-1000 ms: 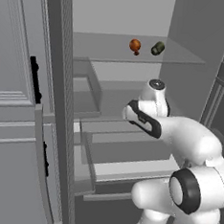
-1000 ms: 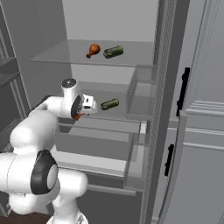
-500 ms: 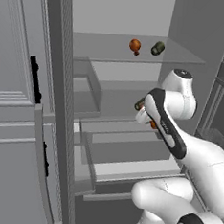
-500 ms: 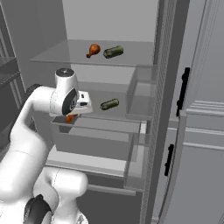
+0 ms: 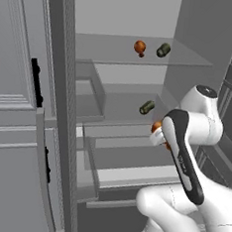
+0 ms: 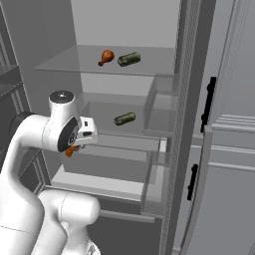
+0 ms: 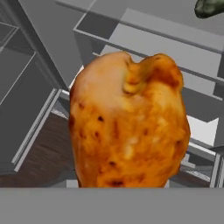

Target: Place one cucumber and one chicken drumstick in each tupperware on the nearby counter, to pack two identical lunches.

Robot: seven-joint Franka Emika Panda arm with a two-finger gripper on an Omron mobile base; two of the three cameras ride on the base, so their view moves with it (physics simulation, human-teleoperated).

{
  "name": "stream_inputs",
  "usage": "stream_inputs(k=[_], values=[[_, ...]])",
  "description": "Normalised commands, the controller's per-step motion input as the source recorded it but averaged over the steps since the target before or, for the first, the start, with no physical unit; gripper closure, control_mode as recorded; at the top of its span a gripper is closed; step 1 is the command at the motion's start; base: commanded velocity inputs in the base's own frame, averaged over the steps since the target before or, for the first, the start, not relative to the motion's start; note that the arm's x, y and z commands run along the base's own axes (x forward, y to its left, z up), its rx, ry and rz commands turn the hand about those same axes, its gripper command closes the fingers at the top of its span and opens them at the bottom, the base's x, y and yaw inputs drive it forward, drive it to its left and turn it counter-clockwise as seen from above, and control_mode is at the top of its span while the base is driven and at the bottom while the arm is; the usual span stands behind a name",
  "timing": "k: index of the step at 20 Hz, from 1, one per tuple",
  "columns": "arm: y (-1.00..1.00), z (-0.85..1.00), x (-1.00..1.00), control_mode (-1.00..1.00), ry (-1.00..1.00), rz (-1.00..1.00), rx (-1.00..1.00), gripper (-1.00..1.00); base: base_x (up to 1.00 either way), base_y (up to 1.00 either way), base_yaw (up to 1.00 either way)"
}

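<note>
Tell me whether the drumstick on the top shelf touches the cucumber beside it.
Apart. In the right base view, bare shelf shows between the drumstick and the cucumber; the left base view shows the same gap.

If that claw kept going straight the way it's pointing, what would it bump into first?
The gripper is closed on a chicken drumstick, which fills its line of sight. Beyond it, the hand view shows fridge shelves and a drawer edge, so probably those first, though depth is hard to judge.
</note>
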Motion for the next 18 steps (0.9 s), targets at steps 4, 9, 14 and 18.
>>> stream_inputs(k=[4,9,14,18], values=[[0.00,0.00,0.00,-1.00,0.00,0.00,0.00,1.00,0.00,0.00,0.00],[0.00,0.00,-0.07,1.00,0.00,0.00,0.00,1.00,-0.37,0.00,0.00],[0.00,0.00,0.00,1.00,0.00,0.00,0.00,1.00,-1.00,0.01,0.00],[0.00,0.00,0.00,1.00,0.00,0.00,0.00,1.00,-1.00,0.00,0.00]])
